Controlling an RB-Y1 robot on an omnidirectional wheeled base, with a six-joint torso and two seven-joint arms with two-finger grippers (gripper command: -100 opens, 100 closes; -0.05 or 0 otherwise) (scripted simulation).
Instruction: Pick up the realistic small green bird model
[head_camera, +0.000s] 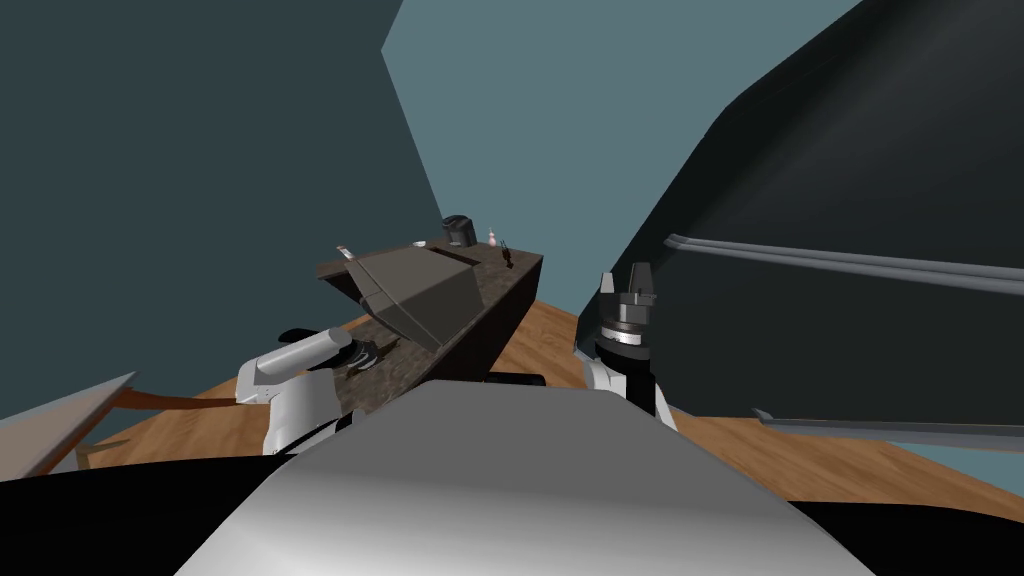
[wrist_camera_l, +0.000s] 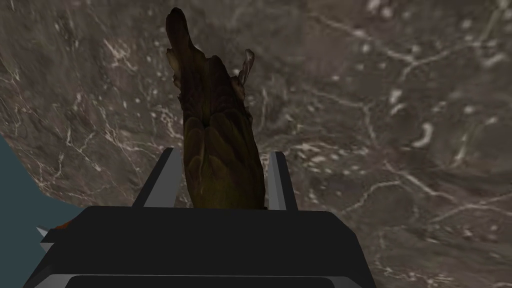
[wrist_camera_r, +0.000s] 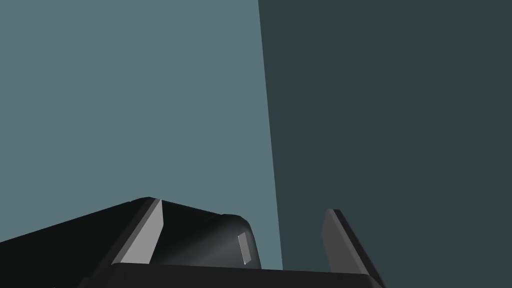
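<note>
Heads up, your left gripper (wrist_camera_l: 223, 152) is clamped on the bird (wrist_camera_l: 215, 115) right now. In the left wrist view its two fingers (wrist_camera_l: 169, 177) press the bird's sides, one on each flank, and the body fills the gap between them. The bird looks dark olive, more brownish than bright green, with feather texture on its back. It sticks out lengthwise, away from the gripper body. Behind it is the counter (wrist_camera_l: 380, 125), a dark brown top with pale marble-style veins. Can't tell from here whether the bird is touching that top or hanging just over it.

In the head view the left gripper sits over the near end of the counter, on the robot's left side. Further along the top there's a big grey slanted box (head_camera: 420, 290). At the far end are a dark pot (head_camera: 458, 230), a small pale bottle (head_camera: 491, 238) just beside it, and a tiny dark thing (head_camera: 507, 256) near those, too small to make out. A wood floor (head_camera: 545, 340) runs beside the counter.

The right gripper (head_camera: 627, 285) is held up off to the right, well apart from the counter, pointing upward. It's released, and the right wrist view shows its fingers spread wide.
</note>
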